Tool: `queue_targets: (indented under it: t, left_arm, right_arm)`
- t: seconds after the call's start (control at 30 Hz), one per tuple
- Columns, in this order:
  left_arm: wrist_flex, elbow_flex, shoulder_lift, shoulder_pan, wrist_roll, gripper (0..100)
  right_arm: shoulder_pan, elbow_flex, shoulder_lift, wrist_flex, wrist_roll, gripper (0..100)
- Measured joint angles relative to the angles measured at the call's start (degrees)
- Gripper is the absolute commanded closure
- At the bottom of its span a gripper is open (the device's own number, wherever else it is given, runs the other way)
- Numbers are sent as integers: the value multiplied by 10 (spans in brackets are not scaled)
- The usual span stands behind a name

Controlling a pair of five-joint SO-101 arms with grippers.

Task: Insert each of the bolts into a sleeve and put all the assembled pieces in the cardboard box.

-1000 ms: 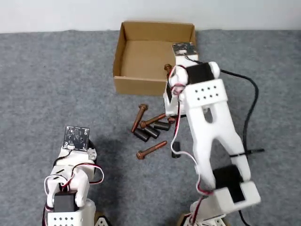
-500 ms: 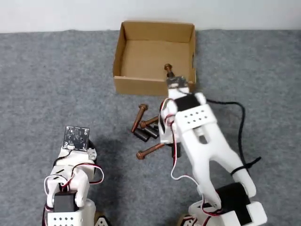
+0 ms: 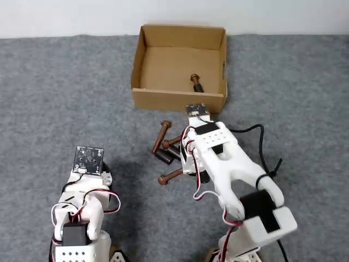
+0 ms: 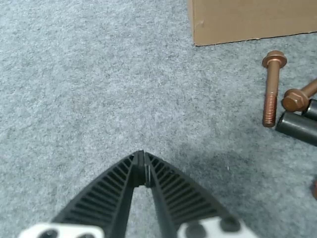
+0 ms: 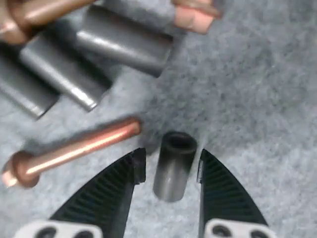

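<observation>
Bolts (image 3: 161,136) and dark sleeves (image 3: 163,157) lie in a small pile on the grey carpet (image 3: 65,109), near the centre of the high view, at 6 o'clock from the cardboard box (image 3: 174,100). The box stands at 12 o'clock on the table. Inside it, near its 5 o'clock corner, lies 1 assembled piece (image 3: 195,83), a bolt put in a sleeve. At the 7 o'clock side of the pile, 1 loose bolt (image 3: 170,177) lies a little apart from the others.

The right arm (image 3: 229,169) has its base at 5 o'clock and is bent over the pile. The right gripper (image 5: 170,166) is released: the jaws are apart, 1 on each side of a separate sleeve (image 5: 173,173) whose open end is visible. I cannot tell if they touch it. The loose bolt (image 5: 74,151) lies just beside this sleeve, and 3 other sleeves (image 5: 124,44) lie side by side a little farther off.

The left arm (image 3: 82,218) is at 7 o'clock, well apart from the pile. The left gripper (image 4: 143,171) is clenched on nothing, the tips touching, above bare carpet.
</observation>
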Motion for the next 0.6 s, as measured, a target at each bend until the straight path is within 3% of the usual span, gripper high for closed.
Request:
queue_targets:
  t: [0.13,0.4,0.6]
  left_arm:
    - [0,0,0,0,0,995]
    - [0,0,0,0,0,995]
    - [0,0,0,0,0,995]
  right_arm:
    - [5,-2,14,-2,0,998]
    - [7,2,-9,4,1,991]
    - [3,2,-144,61,2,991]
